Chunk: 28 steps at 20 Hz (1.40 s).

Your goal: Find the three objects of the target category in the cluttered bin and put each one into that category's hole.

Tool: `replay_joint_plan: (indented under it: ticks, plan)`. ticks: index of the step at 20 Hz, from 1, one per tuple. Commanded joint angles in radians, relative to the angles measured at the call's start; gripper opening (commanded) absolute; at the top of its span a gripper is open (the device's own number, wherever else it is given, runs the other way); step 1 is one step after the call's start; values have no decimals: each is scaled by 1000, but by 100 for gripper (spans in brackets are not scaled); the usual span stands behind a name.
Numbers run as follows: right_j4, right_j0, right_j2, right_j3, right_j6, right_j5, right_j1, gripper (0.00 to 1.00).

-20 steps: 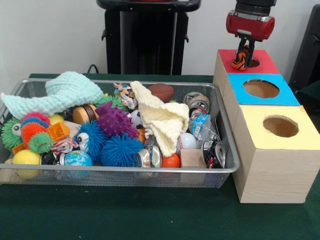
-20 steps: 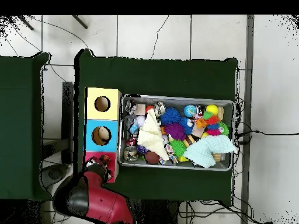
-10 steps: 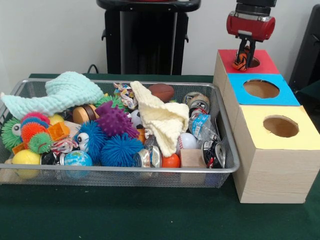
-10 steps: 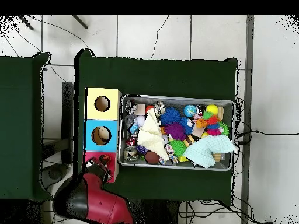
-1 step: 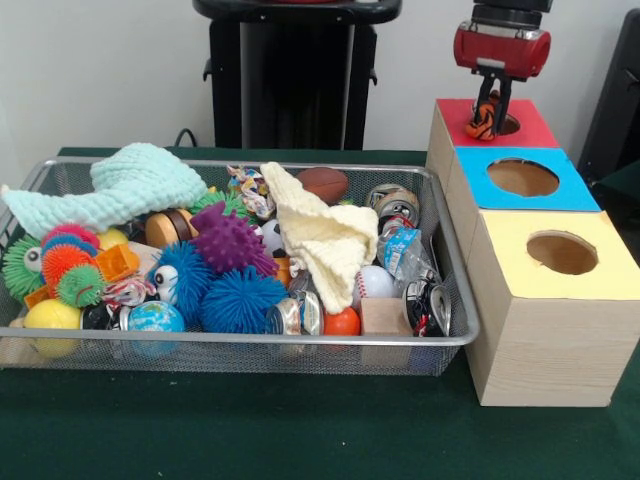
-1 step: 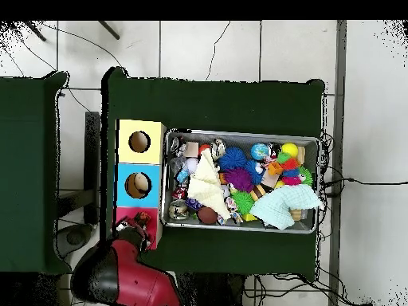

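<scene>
My gripper (image 5: 490,100) hangs over the red-topped box (image 5: 535,127) at the far right, shut on an orange and black striped toy (image 5: 482,120). The toy dangles at the left rim of that box's round hole (image 5: 509,125), touching or just above the red top. From overhead the toy (image 6: 142,216) shows on the red box (image 6: 126,215), with the gripper (image 6: 137,230) partly under the red arm. The wire bin (image 5: 250,338) holds spiky balls, sports balls, cans and cloths.
A blue-topped box (image 5: 575,192) and a yellow-topped box (image 5: 510,235), each with a hole, stand in a row with the red one, right of the bin. A cream cloth (image 5: 325,235) and a mint cloth (image 5: 130,185) cover part of the clutter.
The gripper stays over the red box with the striped toy. In the overhead view the arm's bulk has shifted a little left and down.
</scene>
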Motion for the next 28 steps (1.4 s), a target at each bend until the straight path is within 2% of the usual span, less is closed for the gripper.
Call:
replay_joint_plan:
  ticks: [1, 11, 15, 19, 28]
  plan:
    - [21, -17, 114, 63, 300, -7, 42, 0]
    - [17, -24, 119, 92, 298, 11, 2, 0]
    - [18, -22, 130, 96, 308, -3, 7, 0]
    - [-11, -52, 174, 112, 334, -50, 27, 0]
    - [-4, -43, 192, 86, 342, -111, 105, 0]
